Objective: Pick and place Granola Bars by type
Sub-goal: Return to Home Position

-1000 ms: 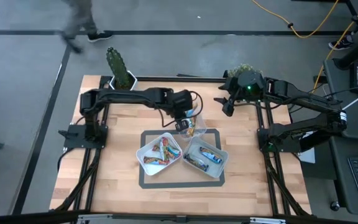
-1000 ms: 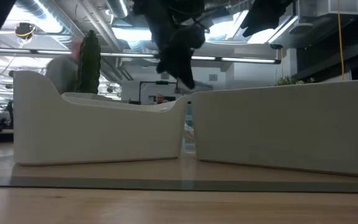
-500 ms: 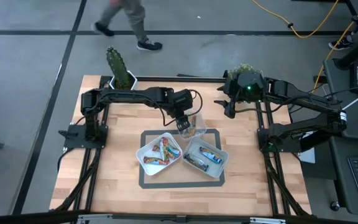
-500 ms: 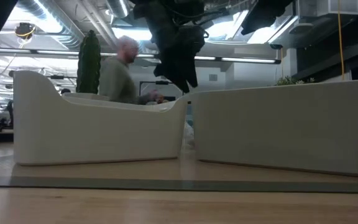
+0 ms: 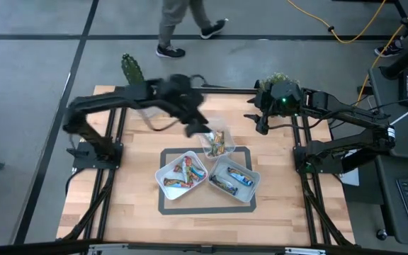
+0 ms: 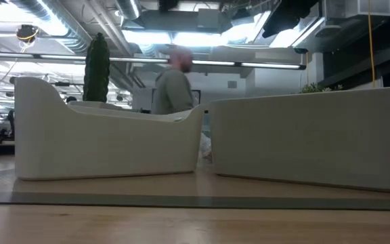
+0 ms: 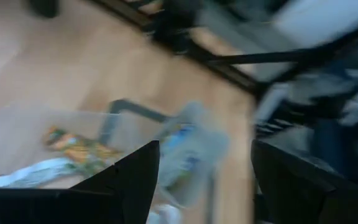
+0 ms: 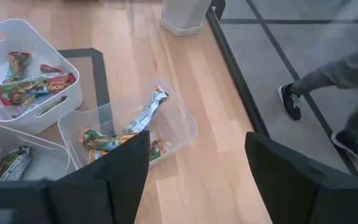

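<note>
Left claw [image 5: 196, 129] is spread and empty, the clear bin [image 5: 227, 136] of snack bars [image 5: 218, 147] just beside it. Right claw [image 5: 260, 124] hangs open, well apart.

No legible text or numbers. Print on the granola bars [image 8: 35, 84] (all views) is too small to read.

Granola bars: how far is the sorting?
Done: bars sorted in the white bin, grey bin and clear bin; none loose on the table. In hand: nothing; left gripper, by the clear bin, and right gripper, parked at the back, are open, empty. Left: probably parking the left arm.
</note>
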